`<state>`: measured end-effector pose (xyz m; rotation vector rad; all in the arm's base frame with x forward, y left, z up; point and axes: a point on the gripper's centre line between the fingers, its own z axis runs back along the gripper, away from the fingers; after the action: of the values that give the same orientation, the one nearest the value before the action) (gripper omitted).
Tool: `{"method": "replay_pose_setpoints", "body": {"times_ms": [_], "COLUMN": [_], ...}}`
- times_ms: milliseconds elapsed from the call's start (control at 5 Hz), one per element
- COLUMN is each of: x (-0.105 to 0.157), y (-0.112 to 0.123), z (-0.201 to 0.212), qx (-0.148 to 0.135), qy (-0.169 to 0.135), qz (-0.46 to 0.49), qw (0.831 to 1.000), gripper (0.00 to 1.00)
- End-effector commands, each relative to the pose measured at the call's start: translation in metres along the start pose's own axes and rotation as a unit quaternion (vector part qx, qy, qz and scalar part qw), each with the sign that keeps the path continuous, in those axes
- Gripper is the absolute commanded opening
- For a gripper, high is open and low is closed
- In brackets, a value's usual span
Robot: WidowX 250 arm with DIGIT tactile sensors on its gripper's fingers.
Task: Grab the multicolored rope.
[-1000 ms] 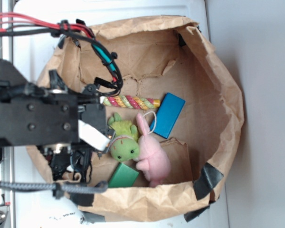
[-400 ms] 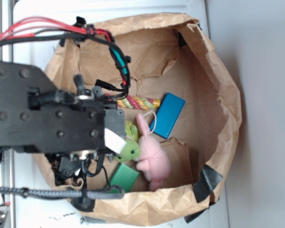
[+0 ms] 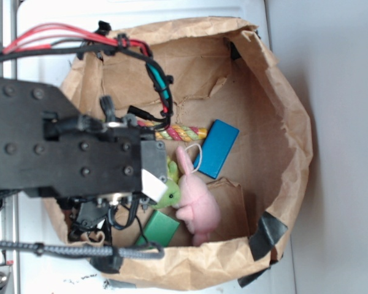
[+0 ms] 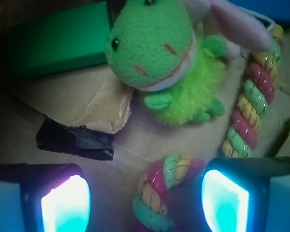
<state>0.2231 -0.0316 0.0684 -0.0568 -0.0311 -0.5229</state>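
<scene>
Exterior view: the arm has slid further right over the paper bag (image 3: 282, 110) than a second ago, now hiding most of the green plush toy (image 3: 170, 195) and the near end of the multicolored rope (image 3: 185, 131), whose far end lies just beside the blue block (image 3: 218, 148).

Wrist view: the pincer (image 4: 145, 200) stands wide, the rope's hooked end (image 4: 160, 193) between its pads (image 4: 224, 203). It looks lined up for closing.
</scene>
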Motion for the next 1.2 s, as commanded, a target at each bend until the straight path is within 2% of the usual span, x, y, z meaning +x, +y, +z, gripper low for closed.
{"method": "replay_pose_setpoints", "body": {"times_ms": [0, 200, 400, 600, 1000], "x": [0.008, 0.009, 0.01, 0.018, 0.011], "y": [0.005, 0.007, 0.002, 0.004, 0.015], "z": [0.012, 0.006, 0.0, -0.015, -0.031], "qx": [0.012, -0.003, -0.003, 0.012, 0.031], "qy": [-0.021, -0.014, -0.008, 0.001, 0.036], "qz": [-0.007, -0.005, -0.008, -0.008, 0.014], "qw": [1.0, 1.0, 1.0, 1.0, 0.999], "gripper": [1.0, 1.0, 1.0, 1.0, 1.0]}}
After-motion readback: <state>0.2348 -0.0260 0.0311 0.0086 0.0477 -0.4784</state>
